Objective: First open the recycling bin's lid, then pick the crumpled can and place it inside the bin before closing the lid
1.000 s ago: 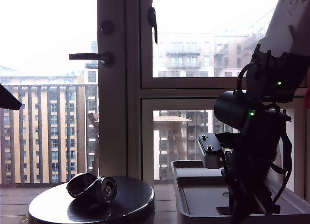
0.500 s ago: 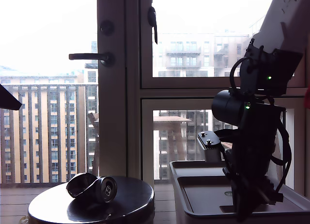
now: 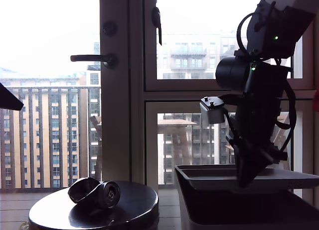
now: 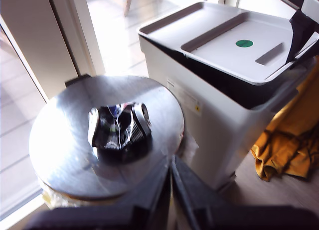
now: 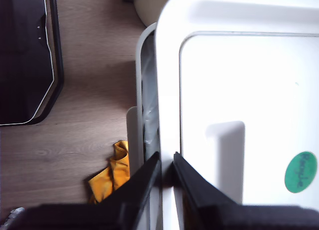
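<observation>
Faint script on the round green sticker of the lid, seemingly "Recycle", too blurred to confirm. Small yellow warning sign on a white label on the bin wall, its print too small to read. No other legible text.

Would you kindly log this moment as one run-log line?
lid: lifted off recycling bin | second gripper: shut on lid edge | can: on round table

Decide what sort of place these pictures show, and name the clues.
Probably an upper-floor flat or office by a balcony door: a glazed door with a lever handle, apartment blocks outside, wood flooring and a grey recycling bin.
</observation>
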`<act>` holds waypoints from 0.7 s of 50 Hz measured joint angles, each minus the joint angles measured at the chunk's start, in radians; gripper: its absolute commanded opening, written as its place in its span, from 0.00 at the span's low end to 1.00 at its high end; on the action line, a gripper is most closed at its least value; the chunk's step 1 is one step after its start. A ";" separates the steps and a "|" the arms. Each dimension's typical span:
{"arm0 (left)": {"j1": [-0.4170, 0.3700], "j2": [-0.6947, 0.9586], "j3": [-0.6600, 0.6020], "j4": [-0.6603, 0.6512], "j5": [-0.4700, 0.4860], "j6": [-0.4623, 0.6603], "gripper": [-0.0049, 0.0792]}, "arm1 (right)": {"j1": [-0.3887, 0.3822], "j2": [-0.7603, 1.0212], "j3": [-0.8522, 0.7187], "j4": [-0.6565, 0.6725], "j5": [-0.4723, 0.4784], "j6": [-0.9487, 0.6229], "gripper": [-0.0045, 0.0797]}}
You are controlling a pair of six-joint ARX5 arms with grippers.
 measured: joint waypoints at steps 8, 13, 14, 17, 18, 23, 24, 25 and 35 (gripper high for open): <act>-0.013 0.083 0.005 0.081 0.010 0.029 0.21 | 0.001 -0.011 0.000 -0.005 0.001 0.000 0.04; -0.037 0.177 0.010 0.137 0.007 0.110 0.43 | 0.003 -0.012 0.000 -0.005 0.003 0.000 0.04; -0.043 0.196 0.010 0.149 0.004 0.133 0.46 | 0.004 -0.012 0.000 -0.005 0.003 0.000 0.04; -0.063 0.246 0.010 0.174 -0.019 0.210 0.50 | 0.004 -0.012 0.000 -0.003 0.003 0.000 0.04; -0.070 0.259 0.010 0.178 -0.027 0.243 0.50 | 0.004 -0.012 0.000 -0.003 0.003 0.000 0.04; -0.108 0.332 0.012 0.182 -0.072 0.427 0.51 | 0.005 -0.012 0.000 0.004 0.003 0.001 0.04; -0.115 0.346 0.013 0.182 -0.076 0.463 0.51 | 0.005 -0.012 0.000 0.005 0.003 0.001 0.04; -0.121 0.360 0.015 0.182 -0.081 0.499 0.51 | 0.005 -0.012 0.000 0.006 0.002 0.002 0.04; -0.172 0.531 0.094 0.181 -0.163 0.664 0.53 | 0.005 -0.012 0.000 0.020 -0.005 0.011 0.04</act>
